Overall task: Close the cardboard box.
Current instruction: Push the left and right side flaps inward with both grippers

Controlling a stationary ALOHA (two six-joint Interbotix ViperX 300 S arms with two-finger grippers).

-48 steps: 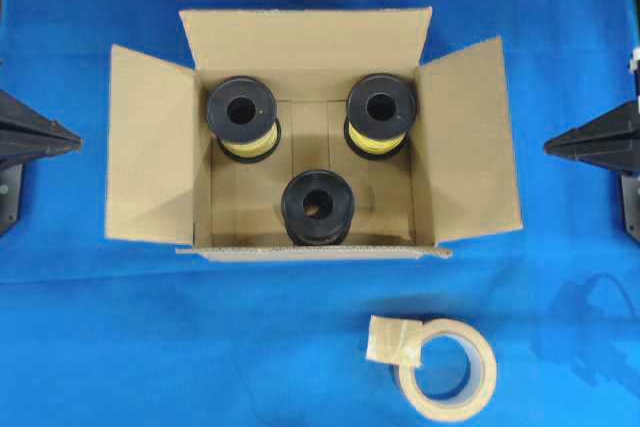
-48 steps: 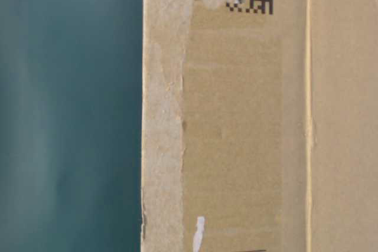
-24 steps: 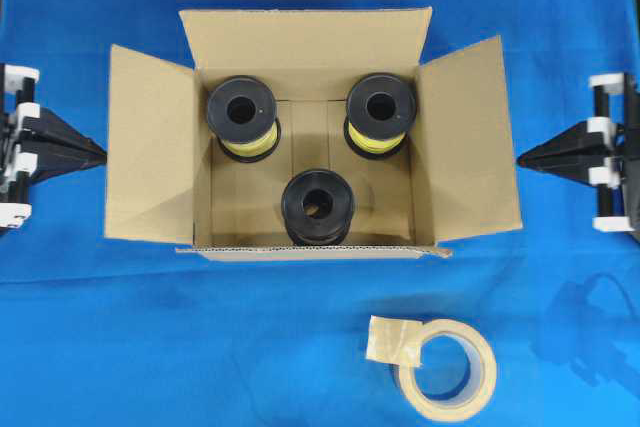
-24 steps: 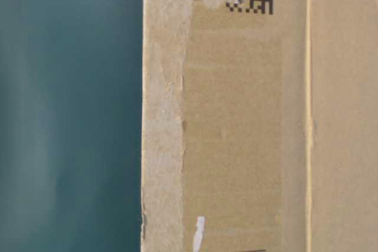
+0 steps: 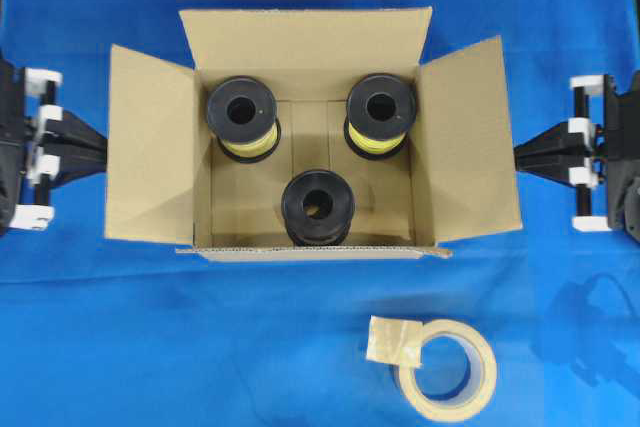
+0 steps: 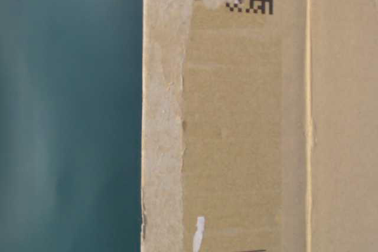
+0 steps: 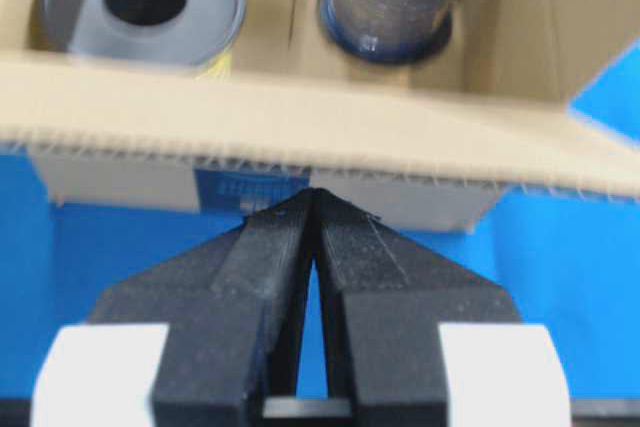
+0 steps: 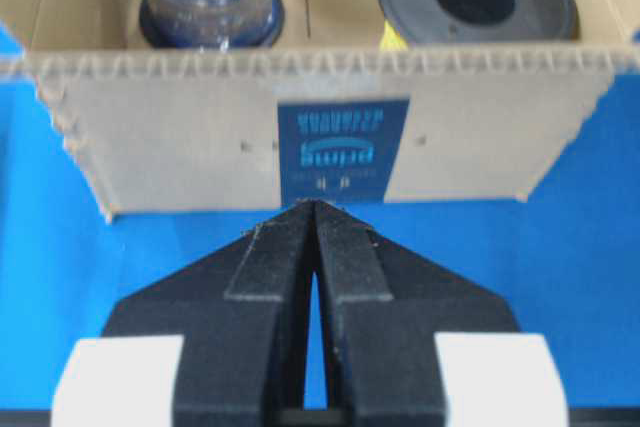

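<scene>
On the blue worktop [image 5: 300, 347], the cardboard box [image 5: 310, 47] has all four flaps open; my left pincer [image 5: 100, 148] and right pincer [image 5: 518, 153], both pressed together, flank it, nothing folded yet.

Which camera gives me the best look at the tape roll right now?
The overhead exterior view: the tape roll lies whole on the blue cloth, in front of the cardboard box. The table-level view shows only box wall; both wrist views show flaps and spools, no roll.
</scene>
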